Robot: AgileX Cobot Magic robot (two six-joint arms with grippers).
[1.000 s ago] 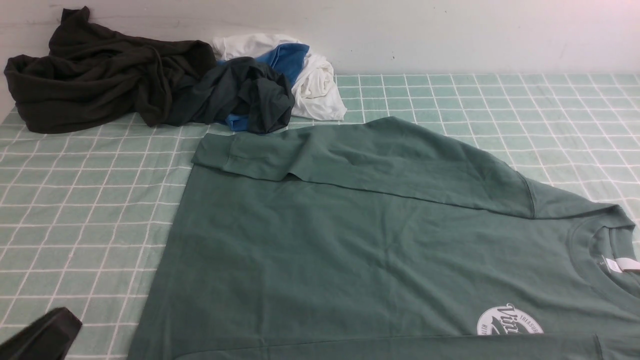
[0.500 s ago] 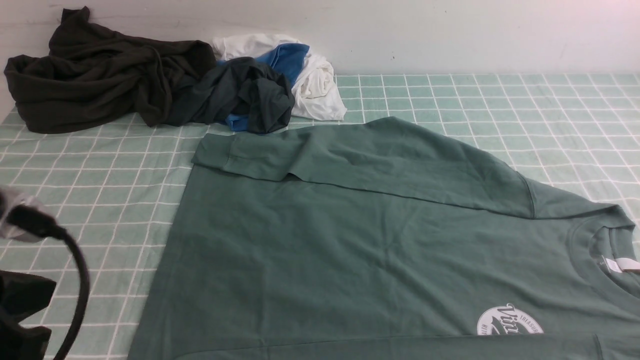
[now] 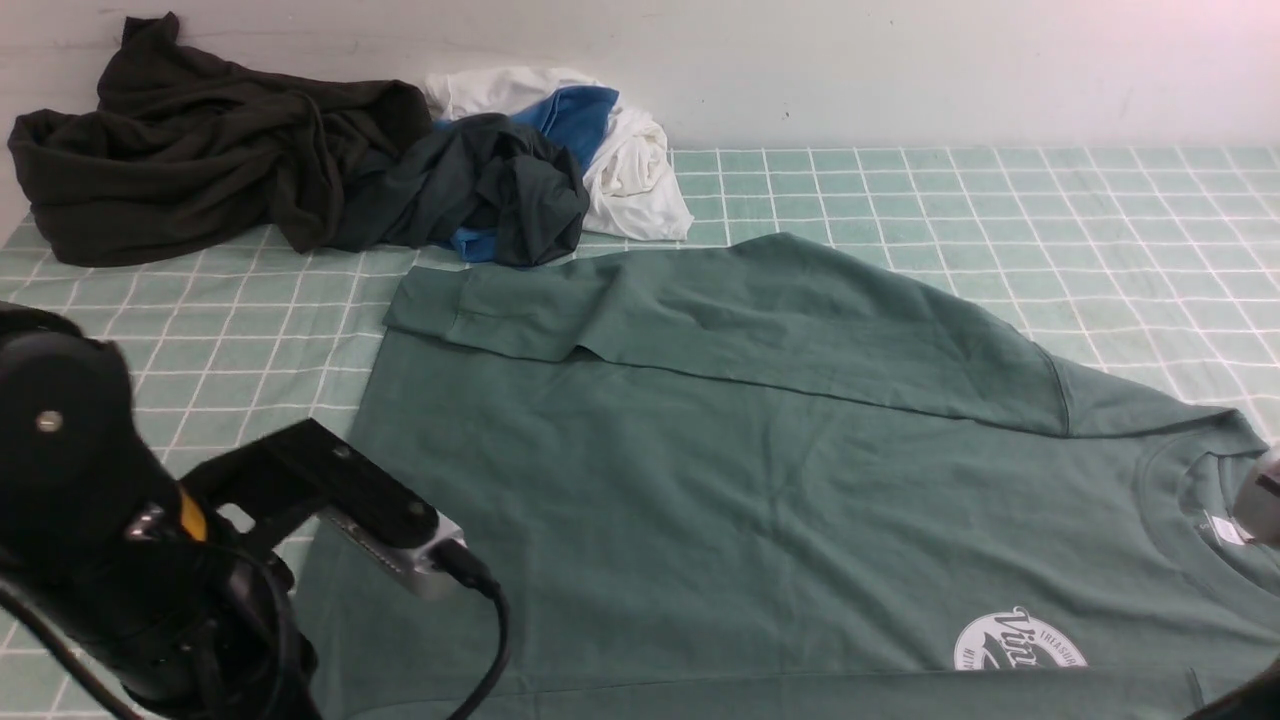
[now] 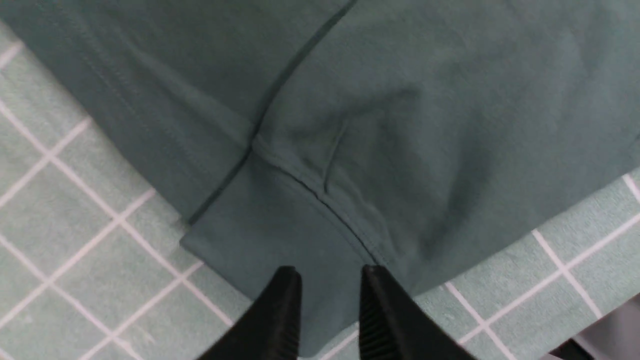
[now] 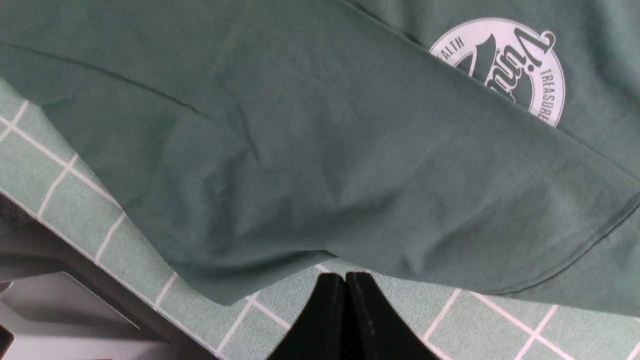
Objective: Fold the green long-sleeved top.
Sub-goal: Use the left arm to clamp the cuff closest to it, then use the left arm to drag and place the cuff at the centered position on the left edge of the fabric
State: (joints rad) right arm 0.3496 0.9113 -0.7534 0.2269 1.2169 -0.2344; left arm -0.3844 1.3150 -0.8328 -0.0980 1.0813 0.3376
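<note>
From where I stand, the robot's glossy black left arm (image 3: 120,560) has rounded housings, silvery screws, an orange-yellow patch (image 3: 192,515), a silver-edged black bracket (image 3: 330,485) and a looping black cable (image 3: 498,640); narrow black fingers (image 4: 287,300) taper to blunt tips.

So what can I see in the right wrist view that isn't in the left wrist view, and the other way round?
Only the right wrist view: the round white logo and the right gripper, shut. Only the left wrist view: the cuff at a sleeve's end and the left gripper, its fingers apart. Both: the green long-sleeved top and the tablecloth with pale grid lines.
</note>
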